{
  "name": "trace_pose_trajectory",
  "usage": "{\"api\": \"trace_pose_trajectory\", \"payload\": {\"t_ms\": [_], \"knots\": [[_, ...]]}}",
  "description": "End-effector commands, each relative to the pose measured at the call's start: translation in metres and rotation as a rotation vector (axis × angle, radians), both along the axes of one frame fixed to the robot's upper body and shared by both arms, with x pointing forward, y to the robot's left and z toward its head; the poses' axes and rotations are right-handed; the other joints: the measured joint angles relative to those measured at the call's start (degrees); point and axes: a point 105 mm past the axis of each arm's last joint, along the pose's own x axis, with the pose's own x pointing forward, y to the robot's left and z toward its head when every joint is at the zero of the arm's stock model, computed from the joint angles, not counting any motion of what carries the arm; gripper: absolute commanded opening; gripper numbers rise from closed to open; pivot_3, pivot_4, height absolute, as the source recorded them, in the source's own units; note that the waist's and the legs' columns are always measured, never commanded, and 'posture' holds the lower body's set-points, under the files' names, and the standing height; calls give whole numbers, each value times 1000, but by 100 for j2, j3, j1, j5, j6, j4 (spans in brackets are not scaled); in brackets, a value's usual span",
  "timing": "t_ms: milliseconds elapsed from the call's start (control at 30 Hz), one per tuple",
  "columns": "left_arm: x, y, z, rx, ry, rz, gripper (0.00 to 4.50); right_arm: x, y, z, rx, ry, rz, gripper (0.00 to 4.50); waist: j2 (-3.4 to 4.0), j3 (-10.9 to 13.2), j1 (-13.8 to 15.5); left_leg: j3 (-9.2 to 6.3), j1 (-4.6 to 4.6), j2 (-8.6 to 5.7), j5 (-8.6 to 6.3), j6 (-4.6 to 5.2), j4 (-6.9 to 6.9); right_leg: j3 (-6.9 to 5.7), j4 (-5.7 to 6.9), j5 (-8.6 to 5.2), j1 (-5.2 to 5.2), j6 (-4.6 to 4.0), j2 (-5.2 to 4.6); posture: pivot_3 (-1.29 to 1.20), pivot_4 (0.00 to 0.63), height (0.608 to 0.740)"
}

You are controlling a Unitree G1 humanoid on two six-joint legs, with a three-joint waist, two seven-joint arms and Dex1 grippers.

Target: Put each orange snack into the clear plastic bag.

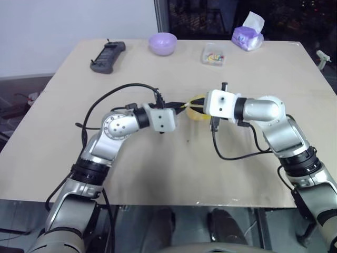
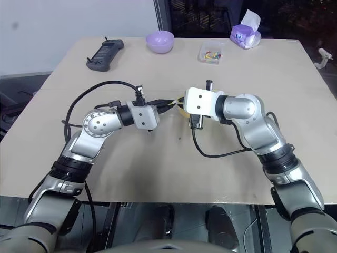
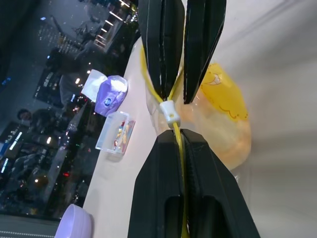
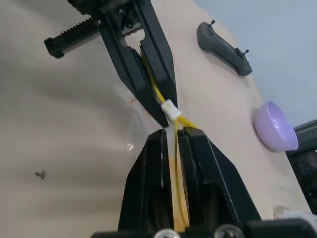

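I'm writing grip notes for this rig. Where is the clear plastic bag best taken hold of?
Grip the clear plastic bag by its yellow strip edge, from the two opposite ends. The strip is thin and stiffer than the crinkly film, and it stands up between the left gripper and right gripper, only the left one shut on it.

Even overhead lighting; table (image 1: 158, 174) evenly bright with soft shadows; window background dark; wrist-view foreground fingers slightly blurred.
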Motion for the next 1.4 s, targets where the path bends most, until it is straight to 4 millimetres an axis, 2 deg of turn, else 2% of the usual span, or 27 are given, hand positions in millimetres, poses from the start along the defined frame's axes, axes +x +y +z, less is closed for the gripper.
{"api": "trace_pose_trajectory", "payload": {"t_ms": [33,100,167,200,300,500,633,933,967,1000,1033,1067,1400], "knots": [[-5,-4,11,-20,-35,-23,0,-16,8,15,8,-32,81,400,0,0,0,0,0,0,0,0,0,0,0,0,0,0,0,0,150,740],[-4,-3,10,-15,-36,-19,0,-23,10,18,16,-16,113,936,0,0,0,0,0,0,0,0,0,0,0,0,0,0,0,0,150,740],[-4,-3,9,-13,-36,-20,0,-24,13,22,32,-26,117,1886,0,0,-5,-1,0,0,0,0,0,0,0,0,0,0,0,0,150,740],[-4,-4,9,-12,-35,-21,0,-25,14,23,32,-28,120,2139,0,0,-13,0,0,0,0,0,0,0,0,0,0,0,0,0,150,740],[-4,-4,8,-9,-34,-21,0,-28,15,25,32,-28,128,2139,0,0,0,-1,1,1,0,0,0,-1,1,0,0,0,1,0,150,740],[-7,-8,8,-13,-33,-43,0,-18,16,27,47,-58,86,2139,0,0,3,-1,1,0,0,0,0,-1,1,0,0,0,0,0,150,740],[-11,-9,7,-18,-17,-60,0,-10,12,21,15,-78,56,2139,0,0,1,0,1,0,0,0,0,-1,0,0,0,0,0,0,150,740],[-12,-6,6,-11,-17,-46,0,-9,10,13,-22,-75,62,2139,0,0,0,-1,0,0,0,0,0,0,0,0,0,0,0,0,150,740],[-12,-5,6,-11,-17,-46,0,-9,11,13,-21,-73,64,1760,0,0,1,0,0,0,0,0,0,0,0,0,0,0,0,0,150,740],[-12,-5,6,-11,-17,-45,0,-10,11,13,-21,-72,66,1601,0,0,0,0,0,0,0,0,0,0,0,0,0,0,0,0,150,740],[-12,-5,6,-11,-17,-45,0,-10,11,12,-22,-71,67,1097,0,0,-2,-1,1,0,0,0,0,0,1,0,0,0,0,0,150,740],[-12,-6,6,-11,-17,-45,0,-10,11,12,-24,-69,67,832,0,0,-3,-1,1,0,0,0,0,0,1,0,0,0,1,0,150,740],[-11,-6,6,-10,-15,-46,0,-8,8,8,-38,-71,56,832,0,0,-1,-1,1,0,0,0,0,0,0,0,0,0,0,0,150,740]]}}
